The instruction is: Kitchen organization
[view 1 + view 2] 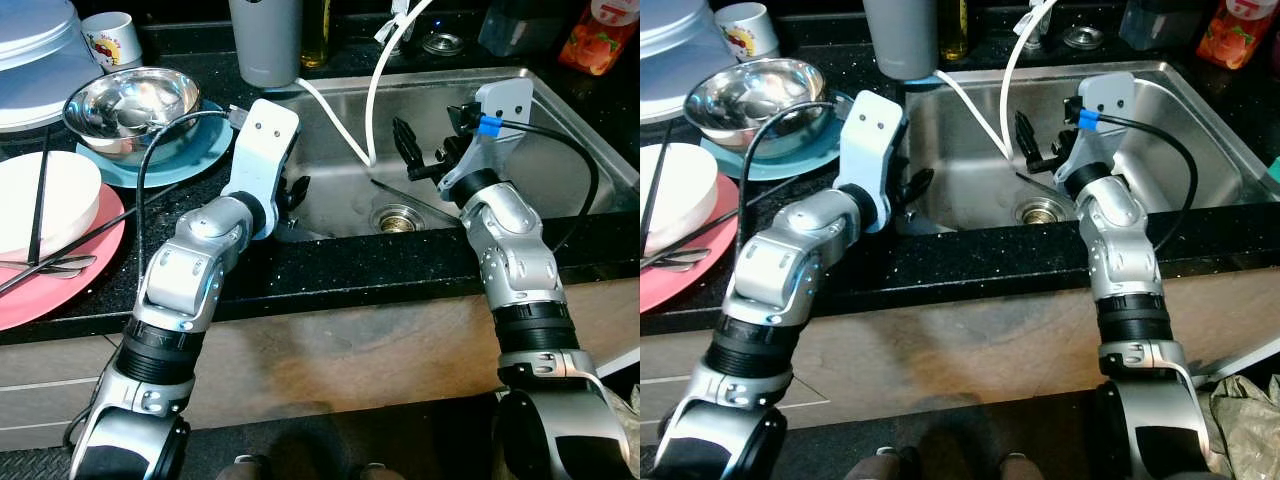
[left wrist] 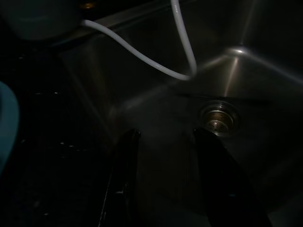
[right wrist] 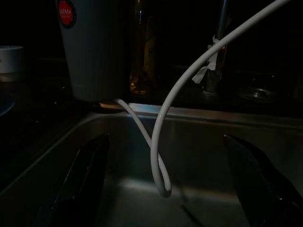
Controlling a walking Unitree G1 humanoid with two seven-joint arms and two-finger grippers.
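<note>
My left gripper [image 1: 295, 190] hangs over the left edge of the steel sink [image 1: 430, 95]. Its fingers [image 2: 124, 175] stand open with nothing between them. Open as well, my right gripper [image 1: 408, 150] is held above the sink's middle and points at the back wall. A white hose [image 1: 335, 120] loops down into the basin just ahead of it. The drain [image 1: 397, 218] lies below. On the black counter to the left, a steel bowl [image 1: 130, 105] rests on a teal plate [image 1: 205, 150], and a white bowl [image 1: 60, 200] with chopsticks [image 1: 40, 190] sits on a pink plate [image 1: 70, 285].
A grey tumbler [image 1: 265, 40] stands at the sink's back left corner, beside a bottle [image 1: 315, 35]. A printed mug [image 1: 110, 38] and stacked pale plates [image 1: 35, 60] are at the far left. An orange packet [image 1: 600, 35] lies at the back right. A spoon [image 1: 50, 265] rests on the pink plate.
</note>
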